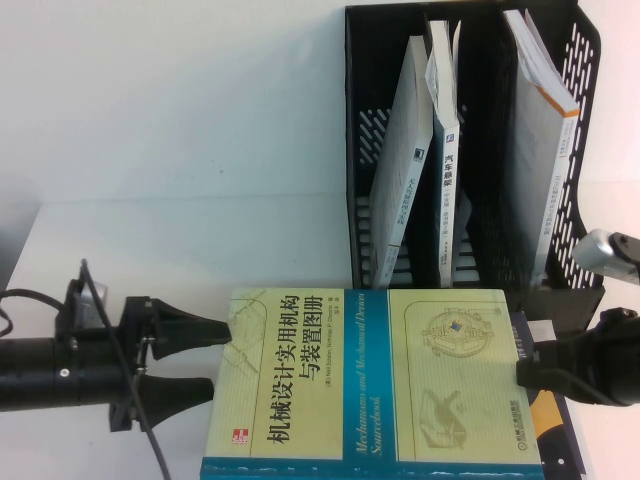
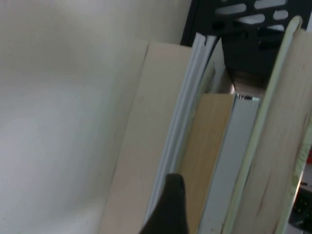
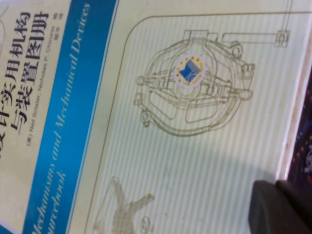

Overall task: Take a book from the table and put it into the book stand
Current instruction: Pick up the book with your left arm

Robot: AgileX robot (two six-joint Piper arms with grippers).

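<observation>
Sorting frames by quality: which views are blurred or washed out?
High view: bright, table washed out, book title legible between left gripper and right gripper. Left wrist view: soft, page edges blurred. Right wrist view: cover sharp, dark finger blurred.

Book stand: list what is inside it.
The book stand holds about three upright pale-covered books; the left two stand behind the book, between left gripper and right gripper.
</observation>
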